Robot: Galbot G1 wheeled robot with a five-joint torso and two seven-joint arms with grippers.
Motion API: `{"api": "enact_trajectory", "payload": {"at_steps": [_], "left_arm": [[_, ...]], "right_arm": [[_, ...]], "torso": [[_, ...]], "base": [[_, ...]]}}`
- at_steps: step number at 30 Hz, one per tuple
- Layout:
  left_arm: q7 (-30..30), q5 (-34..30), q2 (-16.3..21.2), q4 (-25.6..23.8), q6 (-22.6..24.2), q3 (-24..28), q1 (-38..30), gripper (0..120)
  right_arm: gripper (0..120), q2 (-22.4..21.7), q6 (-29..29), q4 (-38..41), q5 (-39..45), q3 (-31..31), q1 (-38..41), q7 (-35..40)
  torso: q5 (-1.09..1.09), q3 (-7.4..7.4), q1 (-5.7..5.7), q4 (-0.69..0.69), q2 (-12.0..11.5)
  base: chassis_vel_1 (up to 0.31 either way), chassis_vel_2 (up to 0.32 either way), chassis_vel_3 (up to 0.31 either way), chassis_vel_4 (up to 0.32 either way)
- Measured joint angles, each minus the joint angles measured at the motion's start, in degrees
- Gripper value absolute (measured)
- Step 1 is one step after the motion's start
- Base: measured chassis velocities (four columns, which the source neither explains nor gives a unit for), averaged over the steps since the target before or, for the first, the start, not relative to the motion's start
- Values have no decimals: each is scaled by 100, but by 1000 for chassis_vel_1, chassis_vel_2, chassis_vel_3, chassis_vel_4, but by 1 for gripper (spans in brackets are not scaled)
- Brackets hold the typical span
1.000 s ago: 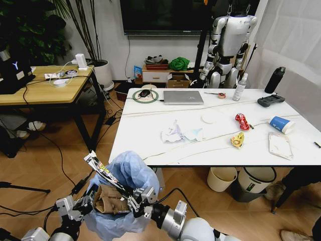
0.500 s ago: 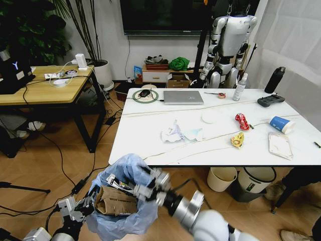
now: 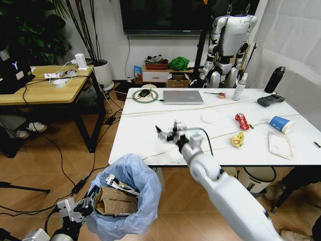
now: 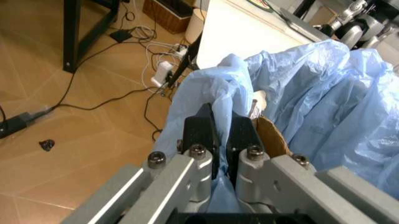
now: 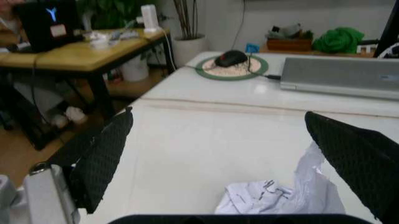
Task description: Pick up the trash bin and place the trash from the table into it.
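1. The trash bin (image 3: 125, 201) is already lifted: the left pincer (image 4: 219, 140) is clamped on a fold of its light-blue bag at the rim, holding it low beside the near left corner of the white surface (image 3: 145, 118).
2. Some trash is already inside it: torn brown cardboard (image 3: 116, 201) and a black-silver wrapper (image 3: 122, 186) lie in the bag's mouth.
3. The right pincer (image 3: 169, 133) reaches out over the surface with its fingers spread wide and nothing between them, hovering just above the crumpled white paper (image 5: 281, 196).
4. Left on the surface, by my count: that paper, a red wrapper (image 3: 242, 121), a yellow wrapper (image 3: 237, 140), the blue-and-white paper cup (image 3: 282, 124) and a flat white packet (image 3: 280, 145).
5. Judged from this, the task is under halfway, with five pieces to go.
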Motion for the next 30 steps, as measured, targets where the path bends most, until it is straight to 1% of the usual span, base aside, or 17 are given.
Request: {"api": "enact_trajectory", "payload": {"at_steps": [4, 6, 8, 9, 10, 14, 15, 16, 18, 19, 22, 23, 24, 26, 30], "left_arm": [[8, -31, 20, 0, -5, -38, 8, 0], [10, -55, 41, 0, -7, -52, 8, 0], [12, -76, 67, 2, -8, -61, 5, 0], [12, -76, 67, 2, -8, -61, 5, 0], [12, -84, 77, 10, -9, -62, 1, 0], [12, -93, 98, 39, -10, -52, -24, 0], [13, -94, 100, 41, -10, -49, -27, 0], [13, -94, 100, 41, -10, -49, -27, 0], [15, -102, 106, 48, -10, -46, -29, 0], [16, -108, 111, 54, -11, -47, -28, 0], [21, -120, 117, 59, -18, -49, -27, 0], [25, -124, 117, 58, -19, -50, -25, 0], [25, -124, 117, 58, -19, -50, -25, 0], [33, -136, 124, 58, -21, -53, -23, 0], [36, -161, 156, 58, -23, -70, -30, 0]], "right_arm": [[100, 73, 19, -786, -135, -79, 277, -257], [93, 99, 100, -1060, -215, -67, 326, -354], [84, 80, 147, -1175, -234, -34, 329, -403], [84, 80, 147, -1175, -234, -34, 329, -403], [81, 42, 178, -1184, -235, -22, 312, -427], [62, -53, 206, -1150, -278, -1, 205, -454], [59, -57, 211, -1145, -295, 11, 177, -454], [59, -57, 211, -1145, -295, 11, 177, -454], [52, -76, 238, -1142, -325, 34, 103, -463], [46, -91, 260, -1140, -341, 40, 67, -470], [34, -126, 326, -1159, -422, 42, -15, -496], [31, -127, 349, -1176, -437, 42, -28, -501], [31, -127, 349, -1176, -437, 42, -28, -501], [20, -127, 379, -1194, -447, 50, -42, -505], [6, -196, 383, -1080, -420, 52, -40, -505]], "torso": [[1, 0, 0, -2, 0], [1, 0, 0, -2, 0], [1, 0, 0, -2, 0], [1, 0, 0, -2, 0], [1, -1, 0, -2, 0], [1, -1, 0, -3, 0], [1, -1, 0, -3, 0], [1, -1, 0, -3, 0], [1, -1, -1, -3, 0], [1, -1, -1, -2, 0], [1, -1, -1, -3, 0], [1, -1, -1, -3, 0], [1, -1, -1, -3, 0], [1, -1, -1, -3, 0], [1, -1, -1, -3, 0]], "base": [[0, 0, 0, 0], [0, 0, 0, 0], [0, 0, 0, 0], [0, 0, 0, 0], [0, 0, 0, 0], [0, 0, 0, 0], [0, 0, 0, 0], [0, 0, 0, 0], [0, 0, 0, 0], [0, 0, 0, 0], [0, 0, 0, 0], [0, 0, 0, 0], [0, 0, 0, 0], [0, 0, 0, 0], [0, 0, 0, 0]]}}
